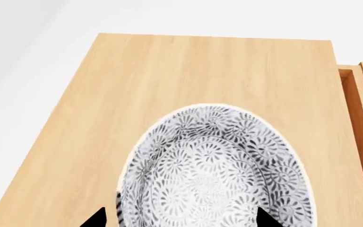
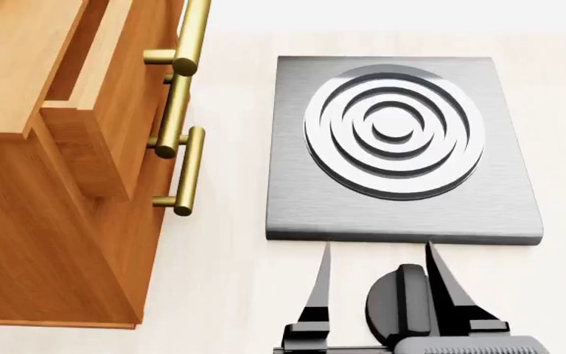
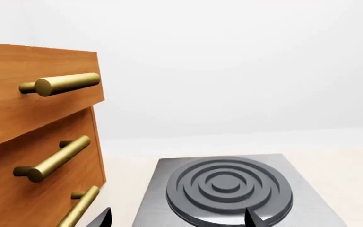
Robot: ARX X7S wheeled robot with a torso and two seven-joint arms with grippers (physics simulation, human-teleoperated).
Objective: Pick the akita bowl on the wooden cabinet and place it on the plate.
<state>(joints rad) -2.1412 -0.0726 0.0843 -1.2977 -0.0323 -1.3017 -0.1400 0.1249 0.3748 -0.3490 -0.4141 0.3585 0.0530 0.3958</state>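
**Spotter:** What's your left camera giving you?

**Operator:** I'm looking down on the akita bowl, round, white-rimmed, covered inside with a dense grey-and-white speckle. It sits on the flat top of the wooden cabinet, light grain running lengthwise. My left pincer shows only as two dark tips at the frame edge, spread wide, one outside the bowl's rim and one over its inside. I can't tell whether either touches it; it holds nothing.

**Spotter:** And the right side?

**Operator:** In the head view my right pincer hangs low over the pale tabletop, two slim black tapered fingers parted with empty space between them, gripping nothing. Just beyond its tips lies a brushed-metal square stove plate with a raised burner of concentric rings.

**Spotter:** Cabinet front?

**Operator:** Orange-brown wood, drawers with brass cylindrical bar handles; the top drawer juts out, open. The cabinet stands on the tabletop beside the stove plate, apart from it. Behind is plain white wall. I can't see the red-ringed plate in any view.
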